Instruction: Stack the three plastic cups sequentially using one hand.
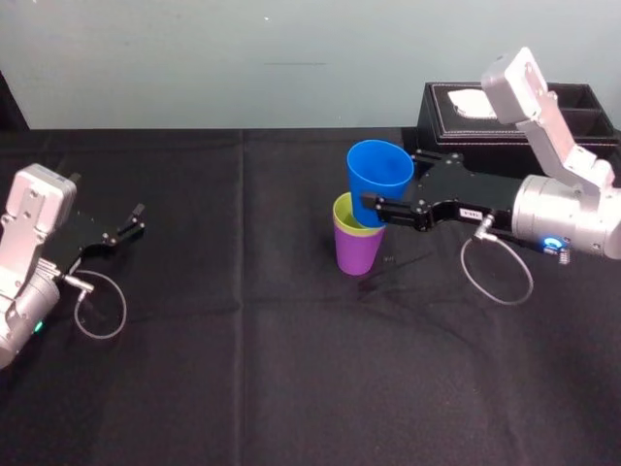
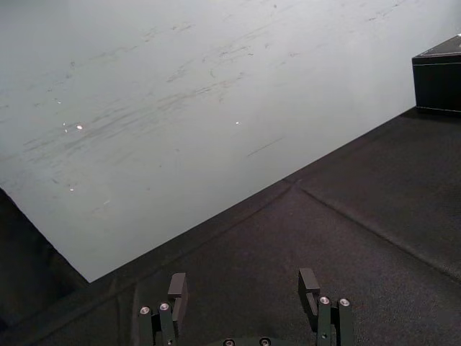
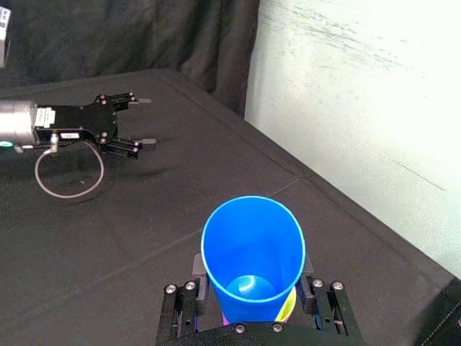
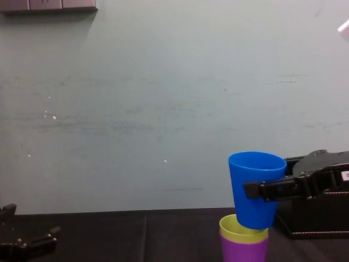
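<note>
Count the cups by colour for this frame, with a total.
blue cup: 1, held in the right gripper at the lime one's mouth
lime cup: 1, nested in the purple one
purple cup: 1, on the table
Total: 3 cups
The left gripper sits open, far left.

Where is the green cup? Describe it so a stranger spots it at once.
On the black table, look left of the tissue box, where the right hand holds a blue cup; the left hand rests idle far left. Under that blue cup stands a purple cup, and the green cup sits nested inside it. Just its lime rim sticks out, sandwiched between blue above and purple below.
</note>
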Robot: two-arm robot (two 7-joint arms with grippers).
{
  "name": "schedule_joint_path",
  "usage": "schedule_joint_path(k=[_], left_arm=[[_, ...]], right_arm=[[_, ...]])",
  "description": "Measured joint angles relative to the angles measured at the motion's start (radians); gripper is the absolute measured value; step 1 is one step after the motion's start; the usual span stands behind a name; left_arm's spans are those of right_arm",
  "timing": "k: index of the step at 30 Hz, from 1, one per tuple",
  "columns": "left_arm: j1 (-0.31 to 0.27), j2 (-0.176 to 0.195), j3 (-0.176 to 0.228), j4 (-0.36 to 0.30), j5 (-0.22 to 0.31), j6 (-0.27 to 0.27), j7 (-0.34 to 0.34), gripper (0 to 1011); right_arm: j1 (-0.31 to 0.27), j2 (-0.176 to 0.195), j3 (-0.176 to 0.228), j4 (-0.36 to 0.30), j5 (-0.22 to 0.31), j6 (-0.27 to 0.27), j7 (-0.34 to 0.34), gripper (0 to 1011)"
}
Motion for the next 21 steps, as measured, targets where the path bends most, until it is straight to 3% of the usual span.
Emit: schedule_joint_path(k=[21], left_arm=[[0.0, 0.0, 0.0, 0.0, 0.0, 0.0, 0.0, 1011]], right_arm=[[0.058, -0.041, -0.035, 0.091, -0.021, -0.012, 0.031, 713]])
